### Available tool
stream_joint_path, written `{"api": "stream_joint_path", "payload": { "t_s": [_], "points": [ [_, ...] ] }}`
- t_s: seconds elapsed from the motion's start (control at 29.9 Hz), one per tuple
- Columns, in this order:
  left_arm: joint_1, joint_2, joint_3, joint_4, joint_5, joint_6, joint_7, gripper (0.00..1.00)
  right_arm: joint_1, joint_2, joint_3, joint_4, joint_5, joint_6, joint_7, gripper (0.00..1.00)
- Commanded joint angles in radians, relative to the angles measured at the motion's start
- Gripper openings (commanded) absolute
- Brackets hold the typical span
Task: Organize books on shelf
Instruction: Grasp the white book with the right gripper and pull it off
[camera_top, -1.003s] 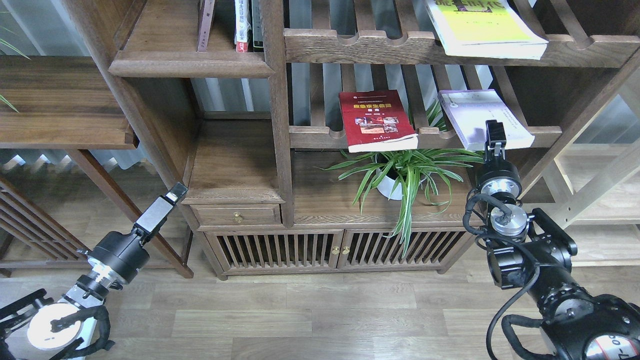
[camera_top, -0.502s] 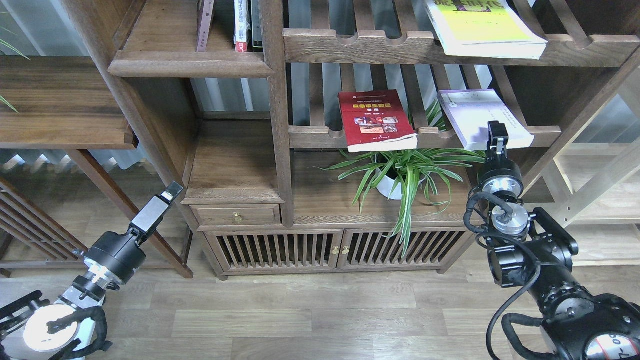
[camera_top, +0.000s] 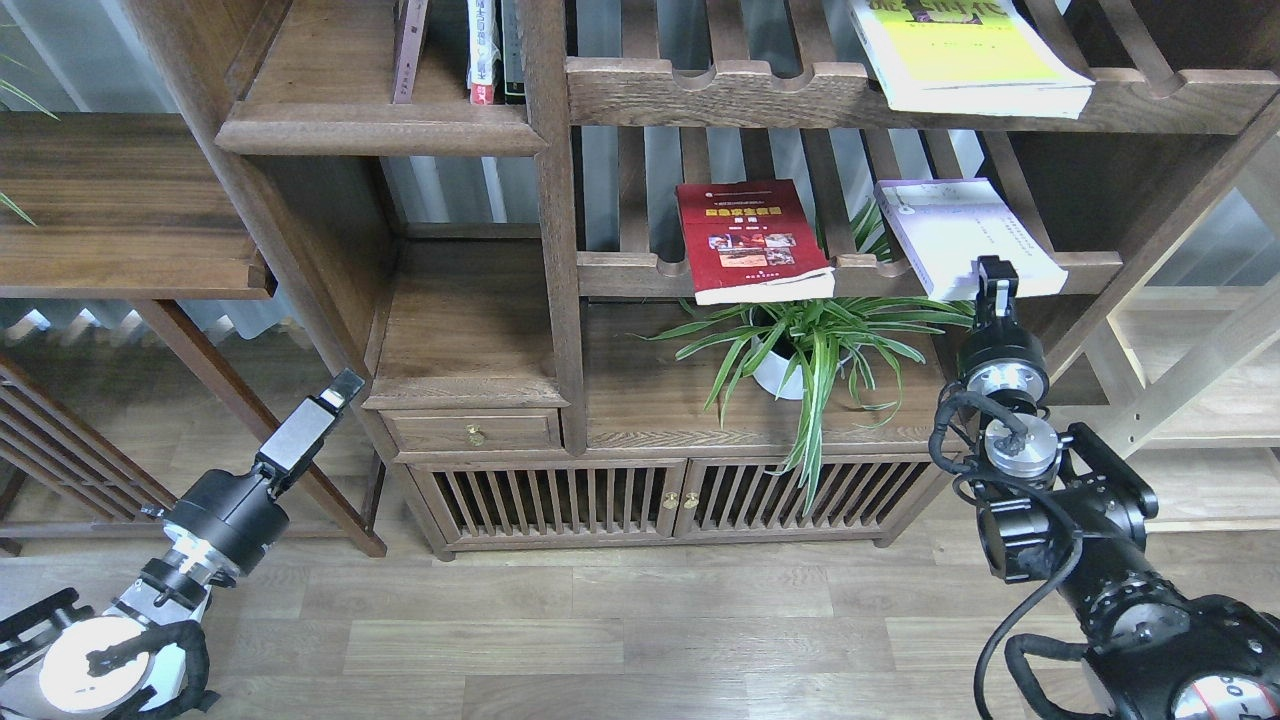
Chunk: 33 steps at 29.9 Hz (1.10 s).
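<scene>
Reaching in from the lower left, the left end effector (camera_top: 340, 388) hangs low over the wooden floor (camera_top: 640, 630), near the front of the bookcase's small drawer (camera_top: 472, 430) and touching nothing; whether its fingers are apart or together I cannot tell. The right end effector (camera_top: 996, 275) points up at the front edge of the lavender-white book (camera_top: 955, 232), seen end-on, so its state cannot be told either. Beside it a potted spider plant (camera_top: 815, 340) stands on the cabinet top. Behind, the lavender-white book and the red book (camera_top: 748, 238) lie flat on a slatted rack (camera_top: 640, 272), both jutting over its front rail. Higher up, the yellow-green book (camera_top: 960, 55) lies on the upper rack. At the upper left, the solid dark-brown shelf (camera_top: 370, 125) carries a few thin upright spines (camera_top: 485, 50).
</scene>
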Motion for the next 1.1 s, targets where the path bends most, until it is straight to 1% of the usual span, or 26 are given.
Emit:
{"api": "stream_joint_path", "payload": {
  "t_s": [0.0, 0.13, 0.33, 0.67, 0.87, 1.07],
  "points": [
    [0.003, 0.001, -0.001, 0.0, 0.0, 0.0, 0.0, 0.99, -0.011, -0.001, -0.003, 0.005, 0.0, 0.001, -0.002, 0.34],
    [0.003, 0.001, -0.003, 0.0, 0.0, 0.0, 0.0, 0.99, -0.011, 0.0, -0.007, 0.005, 0.0, 0.001, -0.002, 0.29],
    [0.003, -0.001, -0.003, 0.0, 0.0, 0.0, 0.0, 0.99, -0.007, 0.0, -0.011, 0.009, 0.0, 0.001, -0.003, 0.29],
    [0.003, -0.001, -0.001, 0.001, 0.002, 0.0, 0.0, 0.99, -0.016, 0.002, -0.011, 0.054, 0.005, 0.005, -0.006, 0.26],
    [0.003, -0.002, -0.001, 0.005, 0.002, 0.0, 0.0, 0.99, -0.065, 0.003, -0.012, 0.141, 0.026, 0.005, -0.008, 0.25],
    [-0.01, -0.013, 0.002, 0.018, 0.003, 0.0, 0.0, 0.99, -0.152, -0.006, -0.003, 0.251, 0.044, 0.004, -0.009, 0.25]
  ]
}}
